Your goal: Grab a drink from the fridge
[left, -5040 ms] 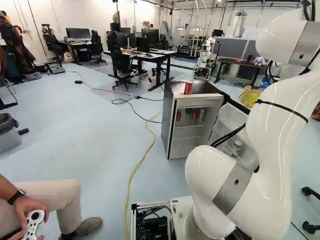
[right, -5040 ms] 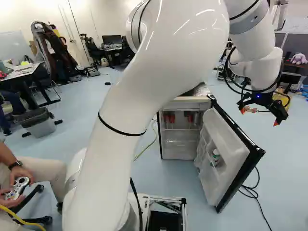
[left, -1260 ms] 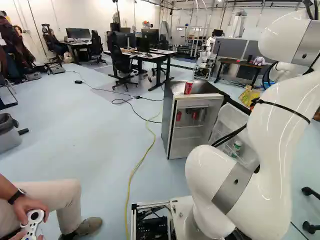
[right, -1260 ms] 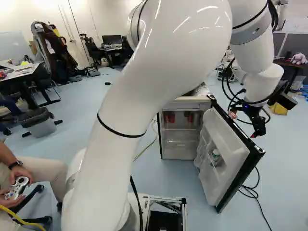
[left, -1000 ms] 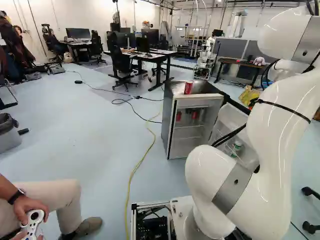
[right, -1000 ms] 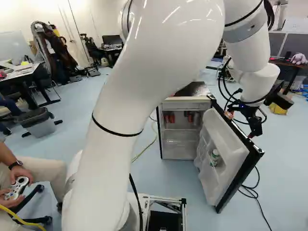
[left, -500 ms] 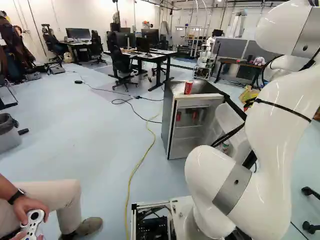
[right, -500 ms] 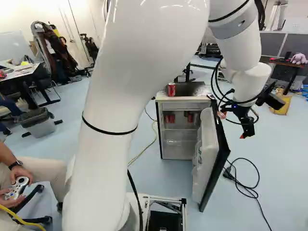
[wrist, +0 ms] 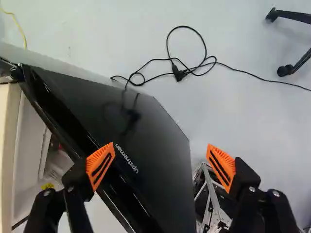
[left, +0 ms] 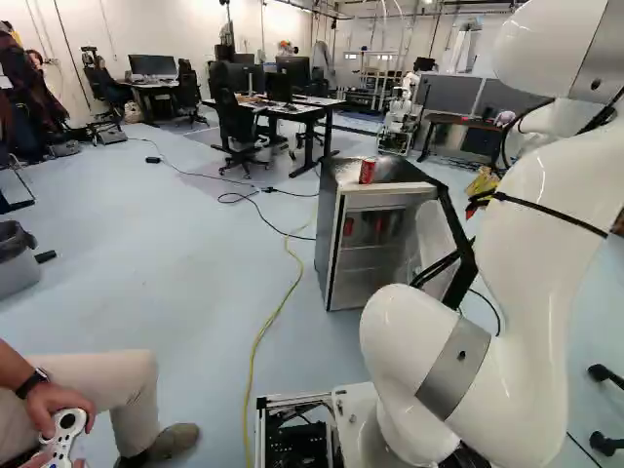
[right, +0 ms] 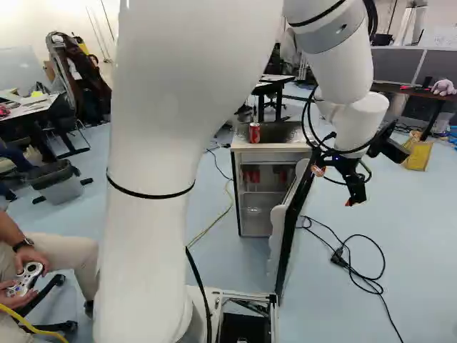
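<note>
The end effector (right: 333, 186) is released, its fingers well apart and gripping nothing, beside the fridge (right: 271, 148), whose partly open door (right: 294, 214) stands between it and the shelves. A red drink can (right: 254, 133) sits on top of the fridge and more red cans (right: 251, 176) inside. A looped black cord (wrist: 238, 70) lies on the floor beyond the fridge's door, a yellow cable (left: 261, 336) past its opposite side.

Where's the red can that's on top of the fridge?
In the right base view, the red can stands upright on the fridge's top, near its left front edge, right of the arm.
</note>
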Robot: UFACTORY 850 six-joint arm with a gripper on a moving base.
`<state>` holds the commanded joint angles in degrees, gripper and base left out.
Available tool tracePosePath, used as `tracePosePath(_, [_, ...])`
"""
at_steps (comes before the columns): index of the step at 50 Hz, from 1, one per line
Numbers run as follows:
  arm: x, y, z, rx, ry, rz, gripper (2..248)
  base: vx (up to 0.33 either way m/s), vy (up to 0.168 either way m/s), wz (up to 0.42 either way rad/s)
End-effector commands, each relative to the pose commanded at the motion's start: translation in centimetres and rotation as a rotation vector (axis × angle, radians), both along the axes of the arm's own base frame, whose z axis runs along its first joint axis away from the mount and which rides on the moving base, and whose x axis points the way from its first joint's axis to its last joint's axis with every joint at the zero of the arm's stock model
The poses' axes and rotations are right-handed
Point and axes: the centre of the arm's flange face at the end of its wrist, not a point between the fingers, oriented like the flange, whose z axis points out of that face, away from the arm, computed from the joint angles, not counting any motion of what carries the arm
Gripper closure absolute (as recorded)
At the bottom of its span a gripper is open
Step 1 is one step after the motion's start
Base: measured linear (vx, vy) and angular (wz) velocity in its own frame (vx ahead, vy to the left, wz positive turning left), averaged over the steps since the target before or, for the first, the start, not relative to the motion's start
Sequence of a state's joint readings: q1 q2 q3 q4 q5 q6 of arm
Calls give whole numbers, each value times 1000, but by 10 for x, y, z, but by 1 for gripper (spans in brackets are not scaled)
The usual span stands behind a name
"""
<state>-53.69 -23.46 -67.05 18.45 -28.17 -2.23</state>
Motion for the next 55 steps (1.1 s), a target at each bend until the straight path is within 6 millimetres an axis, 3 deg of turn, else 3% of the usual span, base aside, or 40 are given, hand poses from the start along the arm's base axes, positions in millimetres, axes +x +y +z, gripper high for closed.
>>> tracePosePath(25, [-2, 32, 0, 15, 11, 31, 3, 0, 0, 0])
tracePosePath(55, [-2, 36, 0, 16, 12, 35, 3, 0, 0, 0])
